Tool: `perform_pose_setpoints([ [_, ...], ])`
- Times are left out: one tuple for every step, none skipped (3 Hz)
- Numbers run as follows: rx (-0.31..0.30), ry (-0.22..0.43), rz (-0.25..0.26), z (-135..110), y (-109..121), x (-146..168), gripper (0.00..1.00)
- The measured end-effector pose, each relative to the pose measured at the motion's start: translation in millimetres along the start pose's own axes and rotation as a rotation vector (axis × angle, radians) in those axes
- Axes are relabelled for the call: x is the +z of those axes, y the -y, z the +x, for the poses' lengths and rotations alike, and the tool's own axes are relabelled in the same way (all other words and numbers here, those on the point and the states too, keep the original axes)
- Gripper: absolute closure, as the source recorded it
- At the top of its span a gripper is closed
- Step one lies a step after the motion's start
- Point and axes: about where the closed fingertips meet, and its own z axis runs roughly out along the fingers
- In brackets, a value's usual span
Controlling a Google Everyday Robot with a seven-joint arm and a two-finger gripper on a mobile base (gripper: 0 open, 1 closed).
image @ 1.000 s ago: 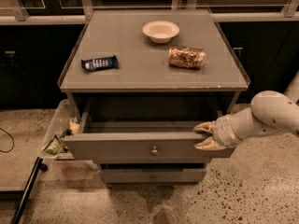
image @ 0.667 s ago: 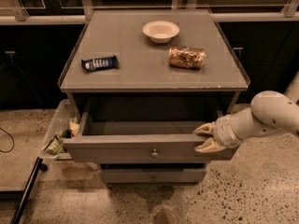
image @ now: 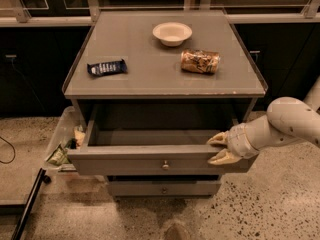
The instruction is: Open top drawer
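Still, top drawer [image: 125, 165] out, pincer [image: 218, 148] at front

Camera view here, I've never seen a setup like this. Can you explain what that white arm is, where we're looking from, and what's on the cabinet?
There is one view, looking down at the front of a grey cabinet. Where the camera is mounted is not known. The white tube coming from the right is a robot's arm. It ends in a tan gripper at the right end of the wide grey top drawer, which stands pulled out. Whether the gripper actually clasps the panel is unclear. On the cabinet top lie a white round bowl, a brown can on its side and a dark blue wrapped bar.
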Motion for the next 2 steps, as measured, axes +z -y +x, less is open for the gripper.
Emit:
perform_pose_setpoints([
  [0.011,0.008,-0.022,1,-20,3,0.35],
  [0.007,0.026,-0.016,-7,-50,-6,0.58],
])
